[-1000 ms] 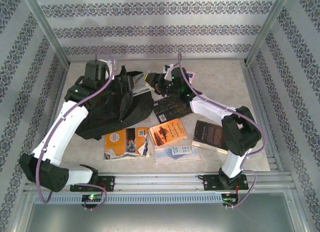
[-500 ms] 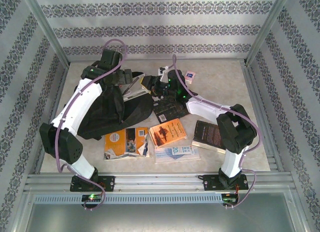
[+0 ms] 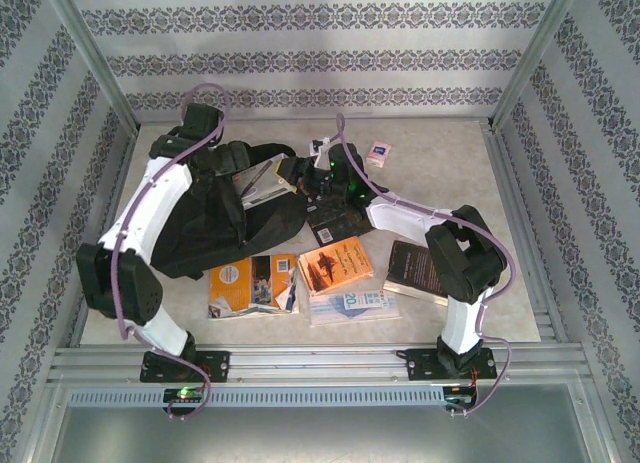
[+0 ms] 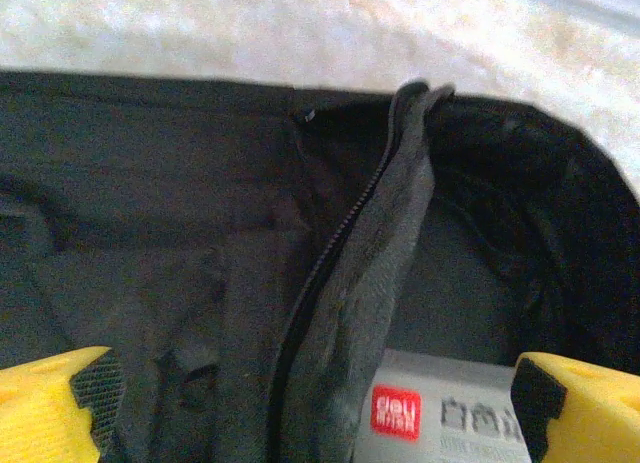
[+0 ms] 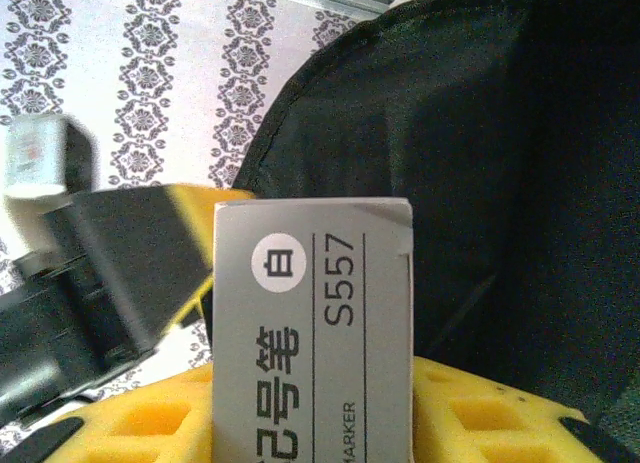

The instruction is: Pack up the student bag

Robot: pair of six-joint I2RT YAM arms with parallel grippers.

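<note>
From above, the black bag (image 3: 205, 238) lies left on the counter (image 3: 440, 163), its mouth partly hidden by the left arm (image 3: 150, 198); at the left wrist, the left end effector (image 4: 310, 393) is spread wide over its zip (image 4: 340, 243); at the right wrist, the right end effector (image 5: 290, 393) pinches a grey box (image 5: 310, 283), lettering cut off.

Grey marker box (image 5: 312, 323) cut off below — inside of student bag (image 5: 500, 183) too dark
</note>
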